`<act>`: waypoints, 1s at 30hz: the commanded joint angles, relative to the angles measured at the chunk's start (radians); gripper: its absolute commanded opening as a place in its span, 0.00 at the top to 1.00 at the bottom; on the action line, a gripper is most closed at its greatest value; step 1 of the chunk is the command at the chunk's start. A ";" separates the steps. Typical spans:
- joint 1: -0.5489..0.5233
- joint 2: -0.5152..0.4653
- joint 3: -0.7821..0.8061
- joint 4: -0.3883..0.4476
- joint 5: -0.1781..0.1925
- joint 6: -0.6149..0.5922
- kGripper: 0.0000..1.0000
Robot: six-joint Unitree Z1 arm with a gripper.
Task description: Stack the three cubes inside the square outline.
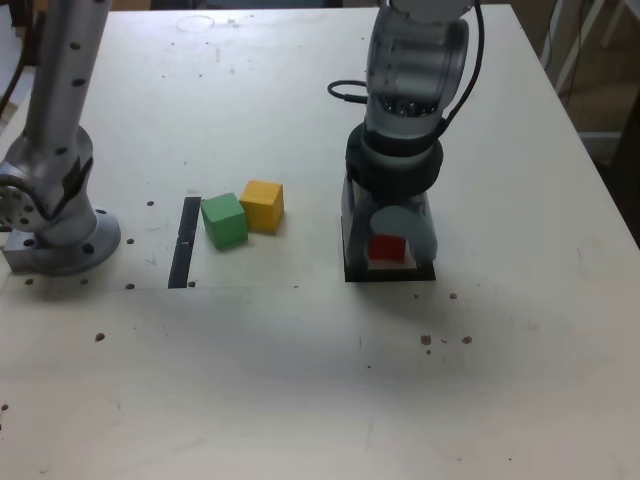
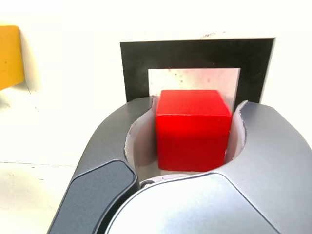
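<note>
Grey robot tool [image 2: 192, 141] straddles small solid red cube [image 2: 193, 127] resting on black-bordered square outline [image 2: 195, 56] w/ pale centre; jaws slightly parted, gap visible each side. Green cube [image 1: 224, 220] & yellow-orange cube [image 1: 263, 205] touch mid-table [image 1: 300, 390].

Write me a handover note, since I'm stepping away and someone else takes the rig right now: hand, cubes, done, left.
Hand: low over the thick black square outline, jaws either side of the small red cube with a slight gap; whether it grips cannot be told.
Red cube: sits on the outline's pale centre.
Green cube and yellow-orange cube: on the white table, side by side toward the exterior view's left, near the thin black strip.
Done: first cube in place.
Left: withdraw, then stack green and yellow-orange on red.
</note>
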 commanded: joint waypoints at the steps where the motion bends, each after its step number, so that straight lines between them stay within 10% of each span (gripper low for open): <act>1: 0.001 0.003 0.008 -0.001 -0.005 0.001 0.03; 17: 0.001 -0.154 -0.061 0.216 0.061 0.033 0.01; 30: 0.001 -0.263 -0.047 0.334 0.161 0.446 0.01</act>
